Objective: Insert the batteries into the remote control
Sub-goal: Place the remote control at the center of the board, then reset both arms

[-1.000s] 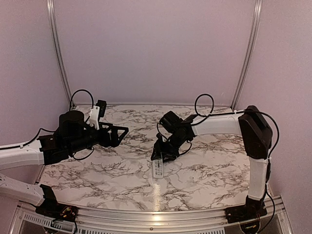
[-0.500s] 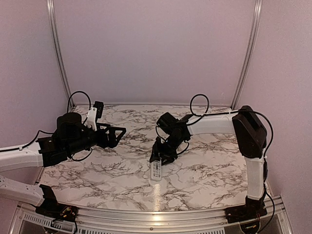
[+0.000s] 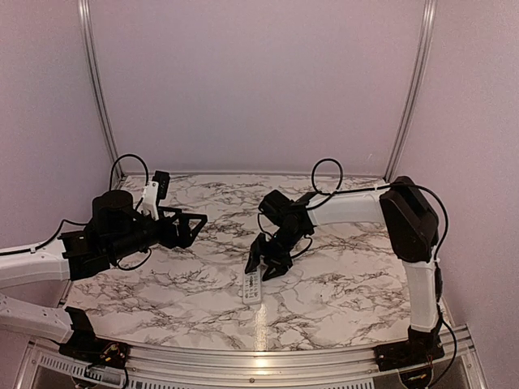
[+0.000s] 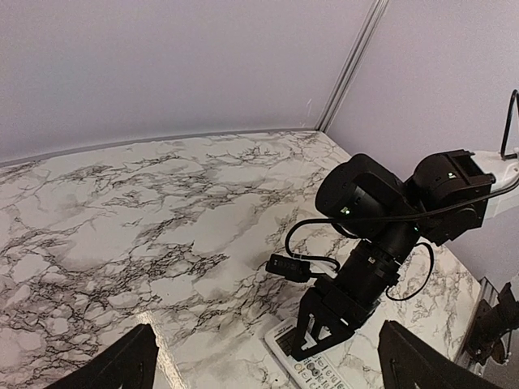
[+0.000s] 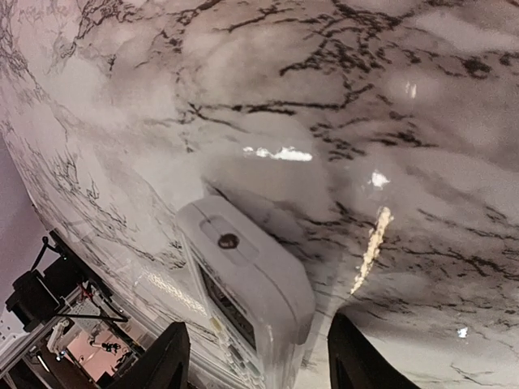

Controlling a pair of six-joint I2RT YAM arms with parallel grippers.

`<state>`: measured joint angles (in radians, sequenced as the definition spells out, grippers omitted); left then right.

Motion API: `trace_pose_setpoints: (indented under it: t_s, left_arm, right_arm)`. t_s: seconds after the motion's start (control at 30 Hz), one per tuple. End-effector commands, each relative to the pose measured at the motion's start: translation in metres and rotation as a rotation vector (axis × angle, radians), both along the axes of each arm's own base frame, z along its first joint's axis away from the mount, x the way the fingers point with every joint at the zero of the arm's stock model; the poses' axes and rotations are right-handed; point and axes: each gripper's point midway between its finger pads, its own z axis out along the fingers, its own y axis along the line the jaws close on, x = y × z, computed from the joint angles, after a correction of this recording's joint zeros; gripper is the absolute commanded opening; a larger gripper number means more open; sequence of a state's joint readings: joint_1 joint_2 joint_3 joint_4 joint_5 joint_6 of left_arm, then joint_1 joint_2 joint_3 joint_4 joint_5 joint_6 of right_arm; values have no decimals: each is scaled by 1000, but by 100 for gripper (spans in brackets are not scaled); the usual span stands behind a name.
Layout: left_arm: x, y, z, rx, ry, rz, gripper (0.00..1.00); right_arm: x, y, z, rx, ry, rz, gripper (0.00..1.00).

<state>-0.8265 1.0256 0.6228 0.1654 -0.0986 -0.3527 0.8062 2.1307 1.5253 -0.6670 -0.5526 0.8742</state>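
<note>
The remote control lies flat on the marble table, display and buttons up. It also shows in the left wrist view and takes up a small part of the right wrist view. My right gripper hangs over the remote's far end, open, one finger on each side and a small gap at each. My left gripper hovers wide open to the left, well apart from the remote, holding nothing. The batteries are out of view.
The marble table ends at a metal rail along the near edge. Pale walls with two aluminium posts close the back. The right arm's cable loops above its wrist.
The right gripper shifted left and nearer, the remote sliding that way with it. Its jaws have widened off the remote. The left arm drifted slightly left.
</note>
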Motion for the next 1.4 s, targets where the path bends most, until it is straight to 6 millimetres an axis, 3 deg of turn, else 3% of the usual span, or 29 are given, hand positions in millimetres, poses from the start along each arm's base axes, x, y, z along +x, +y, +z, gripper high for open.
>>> trace_pose_setpoints:
  t_s: [0.0, 0.37, 0.57, 0.77, 1.0, 1.2, 1.23, 1.27, 1.3, 1.37]
  left_arm:
    - [1, 6, 3, -17, -22, 20, 99]
    - [2, -6, 6, 21, 17, -26, 99]
    - [8, -15, 13, 80, 61, -56, 99]
    - [24, -25, 20, 122, 122, -81, 99]
    - [60, -10, 36, 166, 167, -20, 99]
    - [103, 42, 15, 140, 297, 119, 99]
    - [107, 49, 9, 124, 322, 129, 99]
    - [110, 56, 3, 108, 347, 137, 99]
    - [110, 60, -4, 98, 367, 134, 99]
    - [111, 68, -17, 104, 397, 145, 99]
  right_arm:
    - [-4, 6, -6, -19, 45, -4, 57]
    - [4, 10, 26, 52, -40, 5, 59]
    - [3, -5, 48, 128, -116, -16, 58]
    - [21, -30, 76, 223, -255, -16, 57]
    - [65, -76, 142, 298, -588, 29, 59]
    - [94, -136, 194, 339, -863, -15, 63]
    - [95, -146, 200, 353, -902, -26, 81]
    - [95, -156, 201, 360, -927, -38, 91]
    - [94, -165, 205, 368, -958, -48, 98]
    - [93, -185, 203, 344, -1004, -80, 99]
